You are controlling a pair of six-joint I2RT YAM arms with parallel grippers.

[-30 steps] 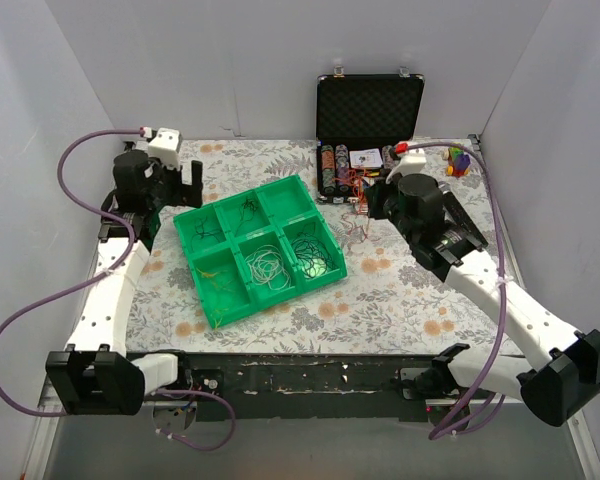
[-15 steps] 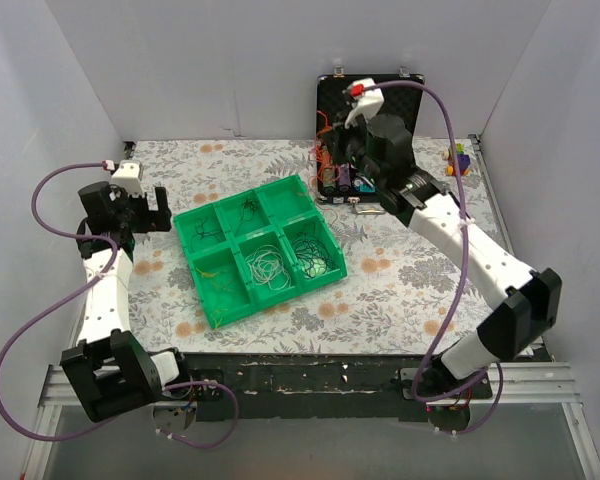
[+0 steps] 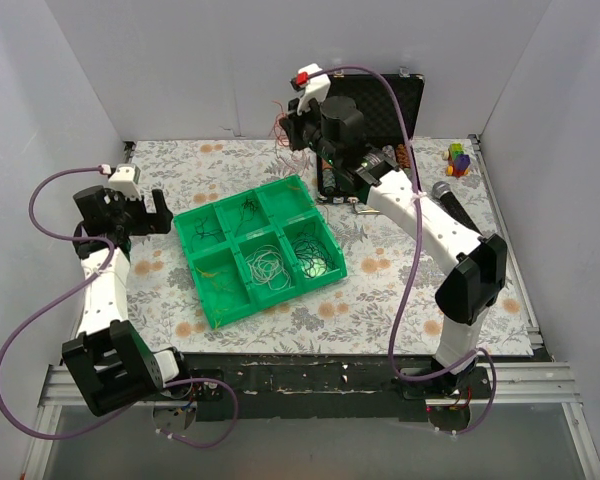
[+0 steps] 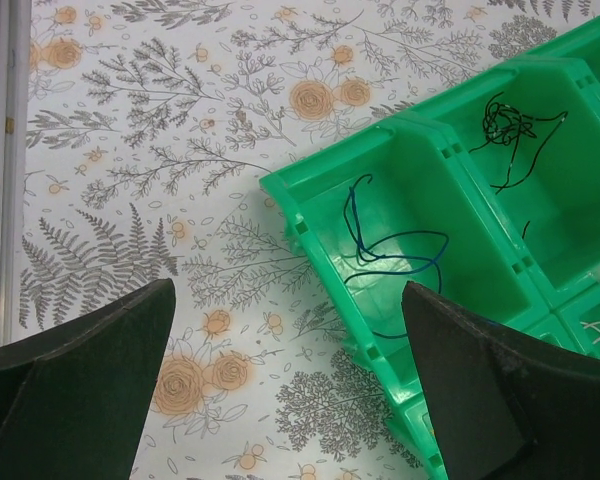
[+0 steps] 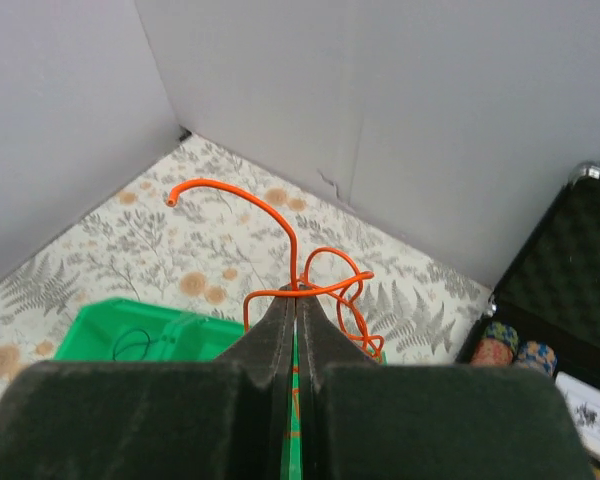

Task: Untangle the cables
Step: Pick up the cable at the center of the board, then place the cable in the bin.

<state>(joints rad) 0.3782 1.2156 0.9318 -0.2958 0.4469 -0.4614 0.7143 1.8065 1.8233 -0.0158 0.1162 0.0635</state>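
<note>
Right gripper is raised high over the far side of the table, its jaws pressed fully together and pinching a thin orange cable. The cable loops above the fingertips, with one free end arcing up and left, clear of any surface

Left gripper hangs above the table's left side, its jaws spread wide with nothing between them. It is near the far-left corner of the green tray, not touching it

The tray has six compartments:
- blue cable in the far-left one
- black cable in the far-middle one
- white cables in the near-middle one
- dark tangle in the near-right one, colour hard to tell

Black case stands open at the back, behind the right arm
</note>
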